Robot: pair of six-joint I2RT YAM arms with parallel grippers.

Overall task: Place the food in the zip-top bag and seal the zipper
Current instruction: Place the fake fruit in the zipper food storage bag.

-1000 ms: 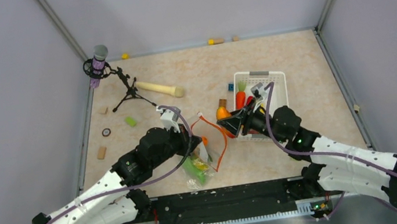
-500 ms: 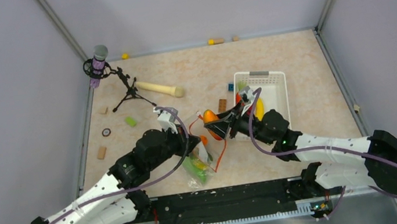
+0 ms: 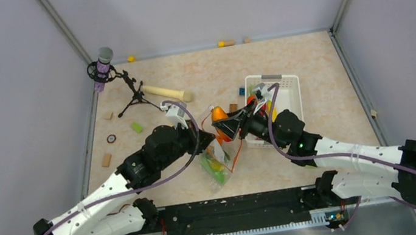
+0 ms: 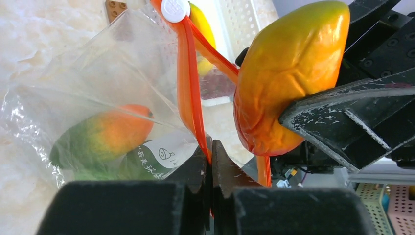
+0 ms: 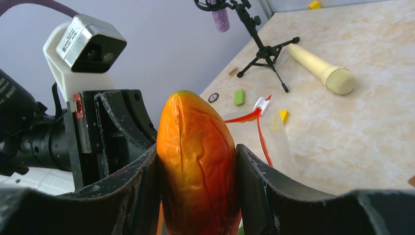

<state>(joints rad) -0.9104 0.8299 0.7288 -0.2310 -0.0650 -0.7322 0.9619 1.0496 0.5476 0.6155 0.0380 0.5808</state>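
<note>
Beige marbled bench [image 3: 309, 66], lilac walls. Item: zip-top bag [image 4: 98, 98], near the middle of the near edge, hung by its zipper [image 4: 188, 98] from the clenched left gripper [image 4: 211, 152]. Mouth is unsealed, with a green-orange fruit [image 4: 105, 134] inside. Right gripper [image 5: 198, 161] grasps an orange-yellow fruit [image 5: 195, 122] at the mouth. Banana [image 4: 201, 24] waits in the white basket [image 3: 291, 90]. Judged roughly midway; sealing outstanding.

Near the middle of the desk [image 3: 307, 54], the zip-top bag [image 3: 217, 164] is held by the left fingers [image 4: 195, 169], which pinch its zipper [image 4: 188, 93] at the bag's 12 o'clock edge, with toy food [image 4: 105, 137] inside it. At 1 o'clock of the bag, just beside its mouth, a toy fruit [image 3: 217, 115] sits between the right fingers [image 5: 266, 183]. The basket [image 3: 290, 78] lies at 2 o'clock with a banana [image 3: 271, 113] in it, and the microphone stand [image 3: 136, 94] and stick [image 3: 166, 92] lie toward 10 and 11 o'clock.
</note>
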